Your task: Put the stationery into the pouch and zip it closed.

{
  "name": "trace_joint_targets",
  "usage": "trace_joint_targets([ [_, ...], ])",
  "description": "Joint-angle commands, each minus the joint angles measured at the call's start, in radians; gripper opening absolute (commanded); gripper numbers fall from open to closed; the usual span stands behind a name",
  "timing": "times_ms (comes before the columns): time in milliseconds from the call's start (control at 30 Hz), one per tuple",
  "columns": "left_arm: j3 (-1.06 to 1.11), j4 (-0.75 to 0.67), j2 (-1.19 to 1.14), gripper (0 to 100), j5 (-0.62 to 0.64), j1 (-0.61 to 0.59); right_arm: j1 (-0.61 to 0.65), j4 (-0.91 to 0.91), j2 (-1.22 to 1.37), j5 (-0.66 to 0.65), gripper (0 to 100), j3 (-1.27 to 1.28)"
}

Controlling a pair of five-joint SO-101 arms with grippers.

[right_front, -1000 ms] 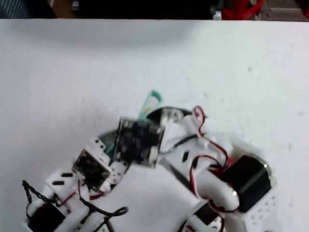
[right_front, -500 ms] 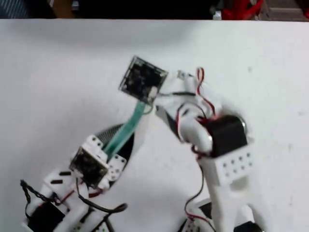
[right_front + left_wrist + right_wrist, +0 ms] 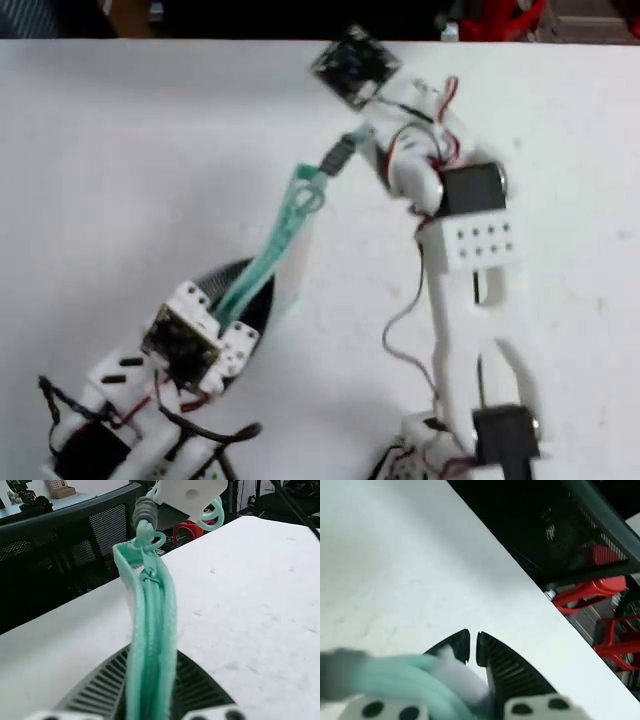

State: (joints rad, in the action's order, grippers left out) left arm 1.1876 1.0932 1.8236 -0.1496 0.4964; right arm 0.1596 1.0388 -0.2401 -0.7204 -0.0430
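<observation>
While the left hand [image 3: 235,305] clamps the near end of the pouch [image 3: 285,225], stretched between both hands over the surface [image 3: 120,150], the right hand [image 3: 358,136] grips the zip pull [image 3: 338,156] at its far end: zipping appears nearly finished, so the next move calls for a gentle release.

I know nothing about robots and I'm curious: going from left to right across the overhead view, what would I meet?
Left claw → teal pouch → grey zipper pull → right arm.

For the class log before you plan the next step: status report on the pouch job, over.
Left end effector shut on pouch. Right end effector shut on zip pull, pouch stretched between them.
</observation>
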Motion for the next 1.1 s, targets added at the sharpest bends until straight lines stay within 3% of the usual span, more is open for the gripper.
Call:
trace_joint_targets([
  [0, -0.044, 0.031, 0.008, 2, -0.011, -0.004, -0.067, -0.084, 0.039, 0.006, 1.8, -0.021],
  [167, -0.057, 0.038, 0.007, 2, -0.023, -0.005, -0.133, -0.157, 0.119, 0.008, 1.8, -0.023],
  [367, -0.011, -0.003, 0.005, 2, -0.023, -0.008, -0.12, 0.085, -0.053, -0.015, 4.3, -0.023],
  [533, -0.002, -0.015, 0.005, 2, -0.023, -0.008, -0.047, 0.453, -0.292, -0.328, 36.2, -0.015],
  [633, -0.003, -0.015, 0.005, 2, -0.023, -0.008, 0.016, 0.619, -0.418, -0.489, 45.5, -0.017],
  [700, -0.003, -0.014, 0.005, 2, -0.021, -0.008, 0.088, 0.67, -0.501, -0.512, 43.8, -0.015],
  [833, -0.003, -0.014, 0.005, 2, -0.018, -0.008, 0.248, 0.647, -0.593, -0.396, 34.4, -0.015],
  [933, -0.003, -0.009, 0.005, 2, -0.017, -0.008, 0.289, 0.607, -0.558, -0.334, 27.2, -0.014],
  [1067, -0.002, -0.009, 0.005, 2, -0.017, -0.008, 0.318, 0.596, -0.44, -0.333, 29.2, -0.02],
])
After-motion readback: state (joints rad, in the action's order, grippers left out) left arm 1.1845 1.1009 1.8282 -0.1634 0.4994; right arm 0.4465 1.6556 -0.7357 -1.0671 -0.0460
